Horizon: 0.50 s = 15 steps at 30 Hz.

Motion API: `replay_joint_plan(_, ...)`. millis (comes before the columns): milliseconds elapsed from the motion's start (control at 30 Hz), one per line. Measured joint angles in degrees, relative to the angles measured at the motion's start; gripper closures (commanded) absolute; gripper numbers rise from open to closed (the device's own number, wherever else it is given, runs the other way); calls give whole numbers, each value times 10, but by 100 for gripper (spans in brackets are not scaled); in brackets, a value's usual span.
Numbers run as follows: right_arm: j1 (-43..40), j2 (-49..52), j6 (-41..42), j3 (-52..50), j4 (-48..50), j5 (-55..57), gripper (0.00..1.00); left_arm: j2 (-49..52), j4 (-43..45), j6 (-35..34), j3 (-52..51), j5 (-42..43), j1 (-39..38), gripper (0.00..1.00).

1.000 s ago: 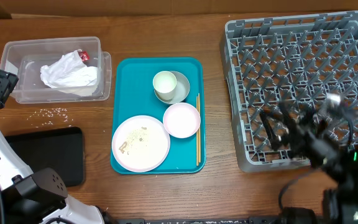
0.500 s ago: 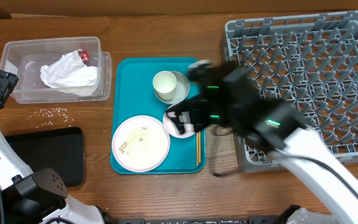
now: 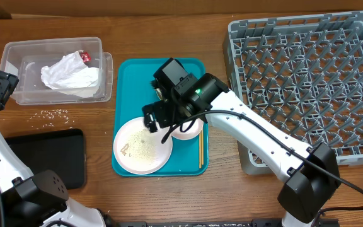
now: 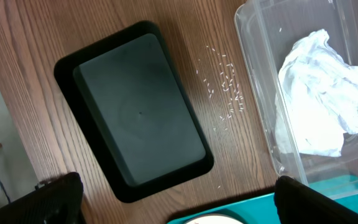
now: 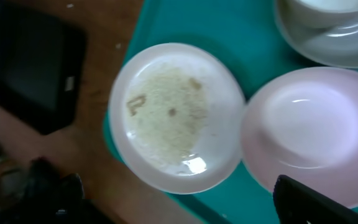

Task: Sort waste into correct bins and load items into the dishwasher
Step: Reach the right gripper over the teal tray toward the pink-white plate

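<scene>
My right gripper (image 3: 162,122) (image 5: 182,205) hangs open over the teal tray (image 3: 128,82), above the far rim of the white-pinkish plate (image 3: 142,146) (image 5: 176,118), which carries crumbs. Nothing is between its fingers. The small white bowl (image 5: 309,134) sits just right of the plate, and the grey-green bowl (image 5: 328,43) holding the white cup lies beyond it. Chopsticks (image 3: 201,148) lie along the tray's right edge. The napkin (image 3: 69,72) (image 4: 319,118) rests in the clear tub (image 3: 17,53). My left gripper (image 4: 191,208) is open, high above the black tray (image 4: 138,115).
Loose rice grains (image 3: 52,114) (image 4: 225,84) lie on the wood between tub and black tray (image 3: 49,157). The grey dish rack (image 3: 307,82) fills the right side. My right arm crosses from the lower right over the rack's corner. The left arm stands at the left edge.
My right arm has swung left from above the dish rack, across the tray, and now hovers over the plate. The left arm and all objects have not moved.
</scene>
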Motion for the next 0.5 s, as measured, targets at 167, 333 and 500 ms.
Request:
replay_joint_plan(167,0,0,16,0,20,-24,19,0,0,0,0,0,0,0)
replay_joint_plan(333,0,0,113,-7,20,85,18,0,0,0,0,0,0,0)
replay_joint_plan(500,0,0,212,-25,34,162,25,0,0,0,0,0,0,0)
